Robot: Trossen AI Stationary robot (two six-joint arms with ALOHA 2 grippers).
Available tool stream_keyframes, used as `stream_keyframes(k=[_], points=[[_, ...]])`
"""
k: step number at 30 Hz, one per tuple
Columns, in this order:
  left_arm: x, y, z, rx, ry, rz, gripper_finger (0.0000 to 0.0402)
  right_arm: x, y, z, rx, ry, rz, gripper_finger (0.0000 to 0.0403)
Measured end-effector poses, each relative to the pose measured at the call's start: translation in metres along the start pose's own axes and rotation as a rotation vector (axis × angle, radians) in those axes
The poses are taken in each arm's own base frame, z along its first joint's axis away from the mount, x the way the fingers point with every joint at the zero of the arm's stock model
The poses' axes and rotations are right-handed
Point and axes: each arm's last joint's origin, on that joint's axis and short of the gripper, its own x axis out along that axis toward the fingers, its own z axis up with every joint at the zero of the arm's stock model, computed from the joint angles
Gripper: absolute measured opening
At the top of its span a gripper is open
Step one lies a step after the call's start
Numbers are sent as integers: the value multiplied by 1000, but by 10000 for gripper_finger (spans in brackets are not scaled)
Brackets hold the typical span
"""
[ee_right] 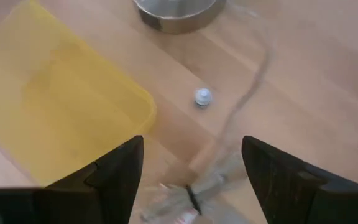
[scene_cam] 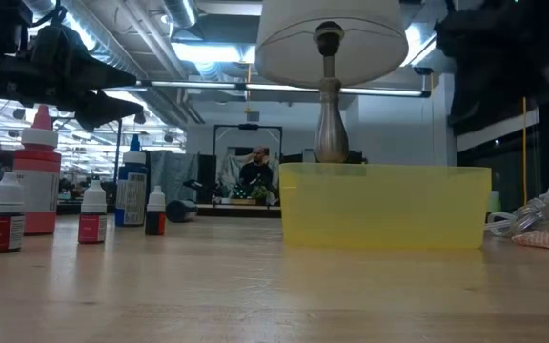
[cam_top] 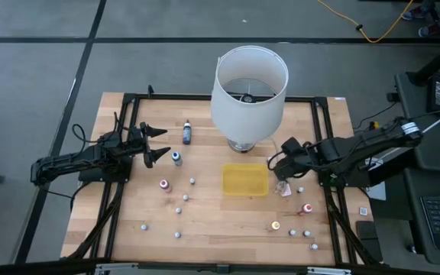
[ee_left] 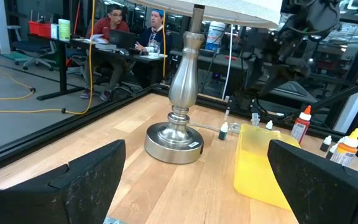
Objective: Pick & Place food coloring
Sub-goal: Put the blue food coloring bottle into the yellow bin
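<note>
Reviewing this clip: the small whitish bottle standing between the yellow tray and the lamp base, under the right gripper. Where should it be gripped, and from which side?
Probably from straight above. The small bottle stands upright, cap up, clear of the yellow tray and lamp base. The right gripper is open above it; closing on the cap or neck looks best, since the body is tiny and low.
</note>
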Motion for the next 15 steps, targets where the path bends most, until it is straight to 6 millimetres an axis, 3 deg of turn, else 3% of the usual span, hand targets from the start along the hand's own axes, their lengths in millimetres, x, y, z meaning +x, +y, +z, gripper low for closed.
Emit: stream_keyframes(k=[15], points=[[0,0,0,0,0,0,389,45,-18,-10,-24,-110,17,273]])
